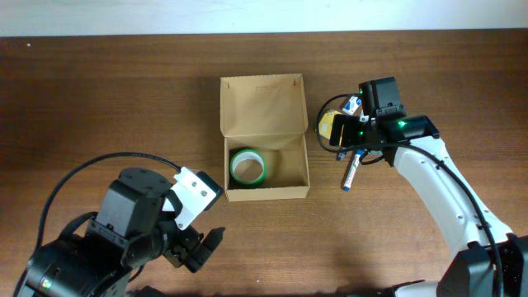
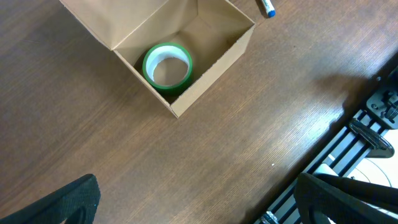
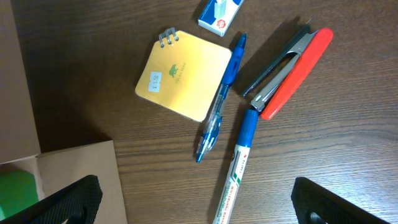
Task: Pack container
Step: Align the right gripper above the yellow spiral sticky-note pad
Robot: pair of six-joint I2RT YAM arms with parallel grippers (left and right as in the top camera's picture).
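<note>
At the table's near left, the left gripper [image 1: 205, 249] gapes wide, just beside the shallow tan cardboard container [image 1: 268, 194], open at centre and holding a green tape roll [image 1: 262, 172]. Right of it, the right gripper [image 3: 198, 200] hangs wide above a square yellow spiral notepad [image 3: 183, 84].

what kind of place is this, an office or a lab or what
Most likely a robotics lab bench: a left arm and right arm sit at a wood-grain table, a metal frame rail runs along its edge, and a notepad and stapler lie beside a cardboard box.
</note>
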